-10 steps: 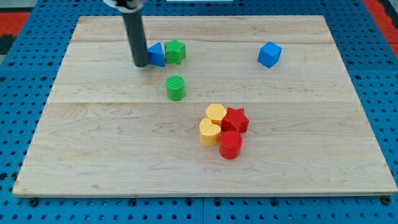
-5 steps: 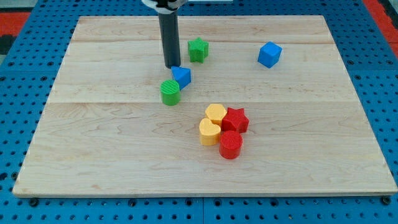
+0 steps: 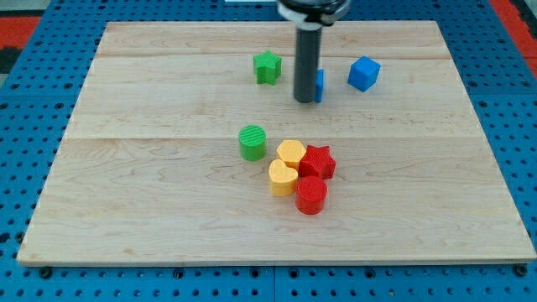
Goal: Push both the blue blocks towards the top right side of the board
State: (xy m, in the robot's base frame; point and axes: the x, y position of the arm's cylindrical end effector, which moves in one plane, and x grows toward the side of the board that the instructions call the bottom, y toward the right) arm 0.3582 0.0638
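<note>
Pressing against the left face of a small blue block, my tip stands on the far half of the wooden board, right of centre; most of that block is hidden behind the rod, so I cannot make out its shape. I have no fingers to open or close, only the bare rod end, so contact is a push from one side. The blue cube sits just beyond to the right, near but apart from the hidden block, and both are short of the far right corner. These blocks look like light, rigid plastic that should slide easily on the smooth wood and may spin away if struck off-centre, so I judge the push belongs square on the left, near-side face, driving right and away. A green star lies to the left of my tip, and a green cylinder nearer, beside the yellow and red cluster.
</note>
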